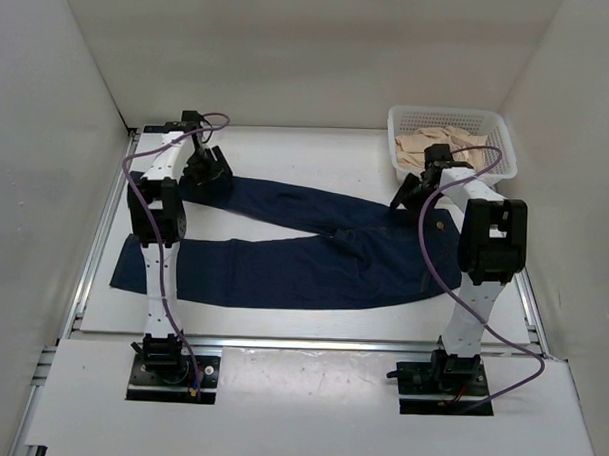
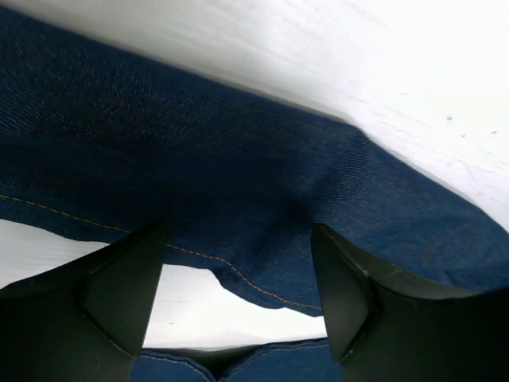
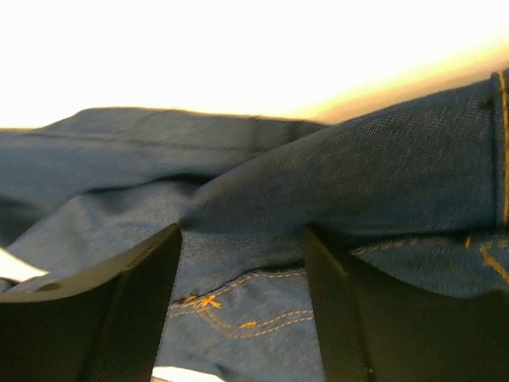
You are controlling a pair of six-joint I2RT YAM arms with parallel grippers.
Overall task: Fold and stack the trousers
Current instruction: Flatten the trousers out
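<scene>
Trousers [image 1: 303, 258] of dark navy denim are lying spread flat across the white bench [image 1: 317, 148], legs splaying leftward and waist pointing right. Left arm [image 1: 163, 208] is reaching over the far leg toward its hem end, jaws standing wide above the cloth's edge. Right arm [image 1: 492, 240] is reaching to the waist's far corner, jaws likewise wide and gripping nothing. Both seem to be positioning for a lengthwise fold. Tan stitching is showing, and the denim is rumpling slightly around the crotch.
</scene>
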